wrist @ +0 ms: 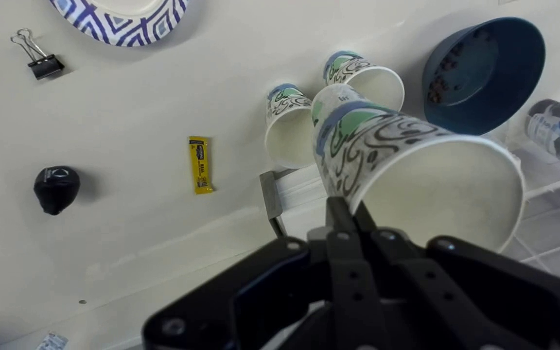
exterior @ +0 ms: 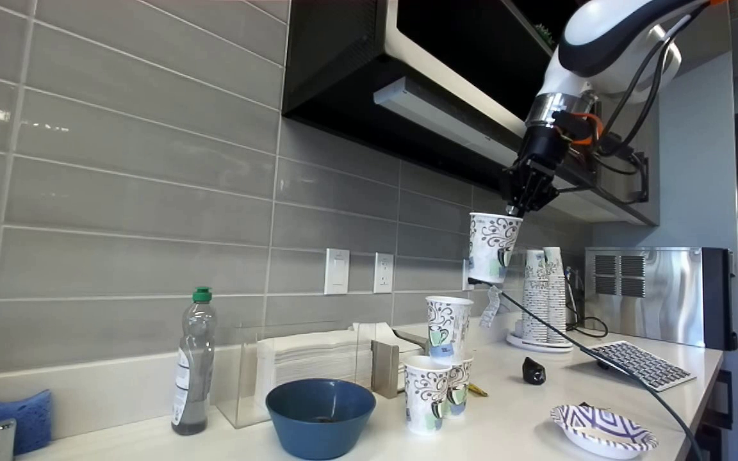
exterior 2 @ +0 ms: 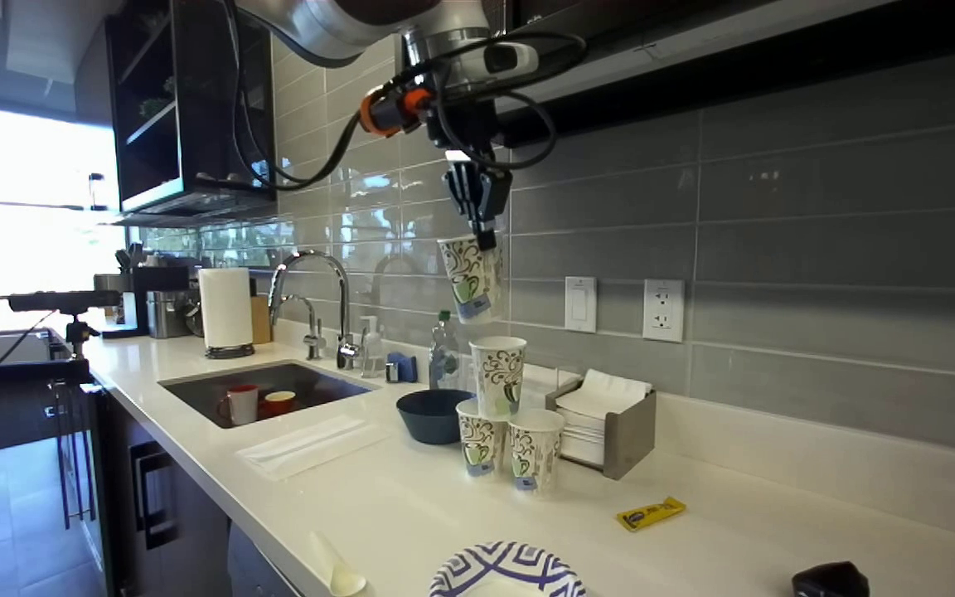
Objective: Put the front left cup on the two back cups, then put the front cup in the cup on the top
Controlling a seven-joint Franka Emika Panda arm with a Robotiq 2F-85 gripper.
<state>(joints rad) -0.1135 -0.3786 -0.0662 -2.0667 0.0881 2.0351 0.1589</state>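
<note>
Grey tiled wall (exterior: pixel 132 224) rises from back edge of white worktop (exterior 2: pixel 411 518); robot arm (exterior: pixel 599 32) hangs over it. Steel appliance (exterior: pixel 670 294) stands w/ its corner close to front edge. Dark sink (exterior 2: pixel 316 384) set in nr front edge too, mugs (exterior 2: pixel 241 406) inside. Tall cup stacks (exterior: pixel 555 291) nr back edge, close to appliance; paper-towel roll (exterior 2: pixel 227 308) past sink. Keyboard (exterior: pixel 644 363) nr front edge, just short of appliance. Metal napkin holder (exterior 2: pixel 639 423) nr back edge; folded white paper (exterior 2: pixel 316 444) nr front edge, just beside sink. Green-capped bottle (exterior: pixel 193 374) nr back edge; blue bowl (exterior: pixel 321 429) a bit fwd of it, w/ brown bits (wrist: pixel 438 92) inside, per wrist view. Paper plate (exterior: pixel 606 426) nr front edge. Gripper (wrist: pixel 352 211) is up above: fingers (wrist: pixel 340 216) together, clamped on rim of held cup (exterior: pixel 494 250). Held cup hangs slightly tilted, rim up, nr top cup (exterior: pixel 447 330) but apart from it in both exterior views. Top cup upright, bottom resting across rims of 2 back cups (exterior 2: pixel 534 456), which stand upright side by side, out from back edge, just beside bowl. Black obj. (wrist: pixel 57 189) well apart from cups, can't tell what it is. Yellow pkt (wrist: pixel 201 165) btwn plate & back edge. Binder clip (wrist: pixel 44 65) just beside plate.
</note>
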